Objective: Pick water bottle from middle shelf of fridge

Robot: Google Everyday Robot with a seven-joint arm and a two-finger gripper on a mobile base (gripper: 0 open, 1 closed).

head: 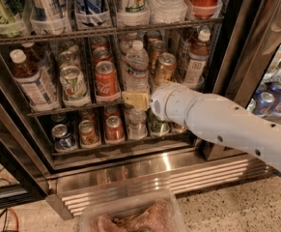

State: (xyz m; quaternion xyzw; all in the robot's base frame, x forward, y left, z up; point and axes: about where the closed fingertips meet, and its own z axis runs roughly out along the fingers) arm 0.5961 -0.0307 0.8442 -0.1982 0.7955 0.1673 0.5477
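Nearest, well below the bottle and on this side of it: a clear tub on the floor. Beyond that, also below the bottle: the fridge base panel, ribbed steel. Then the white arm, reaching in from the bottle's right. At its tip the pincer, tan, level with the bottle's foot and just in front of it. It is wide open; cannot tell whether touching the bottle.

Behind the pincer, the bottle itself: upright on the middle shelf, white cap, front of its lane. Just left of the bottle, a red can. Just right, a gold can, and farther right a tea bottle.

Looks like the reach step, with no grasp made yet. Called for next: rising from shelf edge to the bottle's body, closing around it without knocking either can, then drawing straight out.
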